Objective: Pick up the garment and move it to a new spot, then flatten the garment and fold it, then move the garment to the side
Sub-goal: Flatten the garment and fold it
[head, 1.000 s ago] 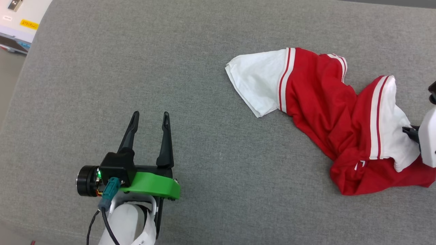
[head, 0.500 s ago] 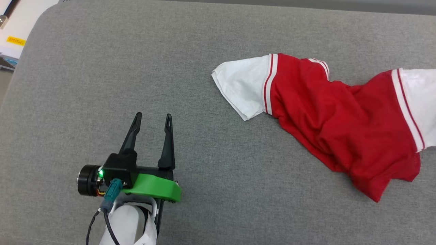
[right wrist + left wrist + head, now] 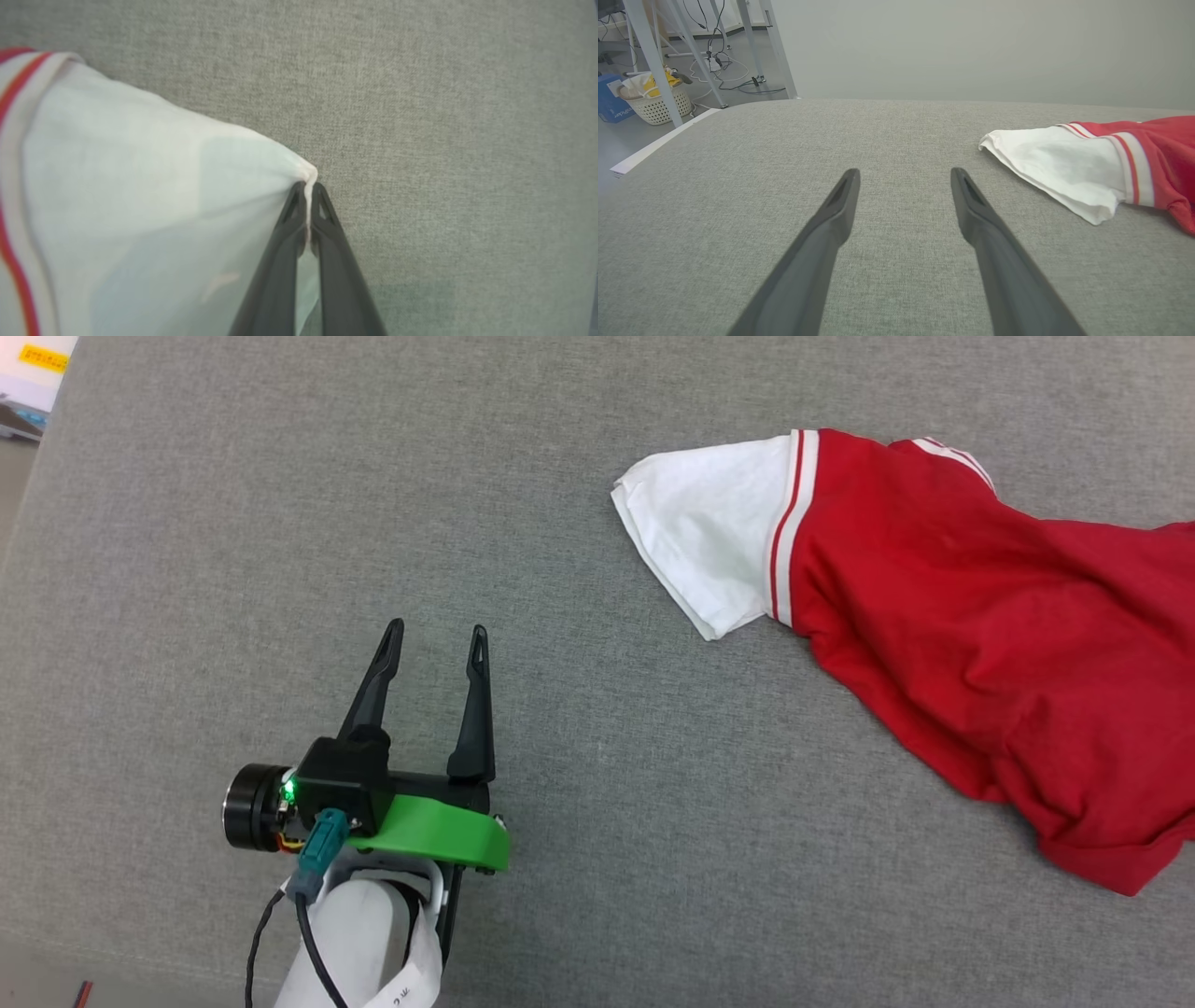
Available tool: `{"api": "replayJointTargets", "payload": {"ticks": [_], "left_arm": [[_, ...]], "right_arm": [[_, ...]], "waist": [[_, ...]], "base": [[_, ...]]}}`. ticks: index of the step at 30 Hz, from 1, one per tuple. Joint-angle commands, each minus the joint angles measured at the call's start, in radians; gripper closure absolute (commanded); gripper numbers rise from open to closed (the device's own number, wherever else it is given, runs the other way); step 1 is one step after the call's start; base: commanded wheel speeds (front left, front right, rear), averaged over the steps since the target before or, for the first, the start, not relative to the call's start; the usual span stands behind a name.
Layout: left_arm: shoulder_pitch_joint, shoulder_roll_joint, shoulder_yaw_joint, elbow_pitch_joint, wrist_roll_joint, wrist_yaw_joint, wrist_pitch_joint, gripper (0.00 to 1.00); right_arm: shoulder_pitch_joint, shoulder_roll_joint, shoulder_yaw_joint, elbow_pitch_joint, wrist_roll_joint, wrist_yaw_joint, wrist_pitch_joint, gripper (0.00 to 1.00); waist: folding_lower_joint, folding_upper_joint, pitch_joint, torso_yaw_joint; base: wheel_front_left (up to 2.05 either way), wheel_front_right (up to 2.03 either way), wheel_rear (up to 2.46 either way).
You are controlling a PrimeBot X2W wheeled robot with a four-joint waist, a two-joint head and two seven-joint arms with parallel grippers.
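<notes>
Grey fabric surface [image 3: 896, 135]: under and ahead of the left fingers [image 3: 838, 210] | pale wall [image 3: 971, 46]: beyond it, straight ahead | white woven basket [image 3: 656, 105], blue box [image 3: 609, 100], white frame legs [image 3: 777, 51]: on the floor [image 3: 626, 135], far upper left of the fingertips

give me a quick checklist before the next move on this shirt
1. Grip: right gripper shut on one white sleeve of the garment: ok
2. Free arm: left gripper open, holding nothing: ok
3. Next target: other white sleeve lies on the grey surface, apart from the left gripper: ok
4. Flatness: the garment's red body is wrinkled: not ok
5. Far end: the garment runs past the head view's right edge: cannot tell
</notes>
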Motion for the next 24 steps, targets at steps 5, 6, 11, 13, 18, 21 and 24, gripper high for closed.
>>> {"api": "replayJointTargets", "payload": {"ticks": [5, 6, 11, 13, 18, 21, 24], "left_arm": [[-0.011, -0.004, 0.012, 0.007, -0.005, 0.01, -0.006, 0.0], [-0.007, -0.004, 0.016, 0.009, -0.004, 0.01, -0.006, 0.0], [0.009, -0.004, 0.043, 0.015, 0.0, -0.004, -0.006, 0.0], [0.013, -0.004, 0.059, 0.014, 0.004, -0.01, -0.006, 0.0], [0.021, 0.002, 0.104, 0.016, 0.021, -0.038, -0.006, 0.0], [0.006, 0.019, 0.128, 0.017, 0.033, -0.062, -0.006, 0.0], [-0.031, 0.042, 0.139, 0.023, 0.035, -0.096, -0.006, 0.0]], "right_arm": [[-0.012, 0.053, -0.001, 0.033, -0.019, -0.001, -0.11, 0.0], [-0.01, 0.06, -0.003, 0.028, -0.016, -0.001, -0.138, 0.0], [0.008, 0.056, -0.018, -0.008, -0.047, -0.001, -0.341, 0.0], [0.021, 0.061, -0.036, -0.017, -0.068, -0.001, -0.43, 0.0], [0.063, 0.095, -0.081, -0.049, -0.137, -0.001, -0.597, 0.0], [0.097, 0.13, -0.14, -0.087, -0.185, -0.001, -0.651, 0.0], [0.155, 0.18, -0.225, -0.155, -0.245, -0.001, -0.668, 0.0]], "waist": [[-0.0001, 0.0, -0.023, 0.001], [-0.0001, 0.0, -0.034, -0.003], [-0.0001, 0.0, -0.097, -0.028], [-0.0001, 0.0, -0.121, -0.039], [-0.0001, 0.0, -0.171, -0.072], [-0.0001, 0.0, -0.193, -0.089], [-0.0001, 0.0, -0.21, -0.102]], "base": [[0.0, 0.0, 0.0], [0.0, 0.0, 0.0], [0.0, 0.0, 0.0], [0.0, 0.0, 0.0], [0.0, 0.0, 0.0], [0.0, 0.0, 0.0], [0.0, 0.0, 0.0]]}}
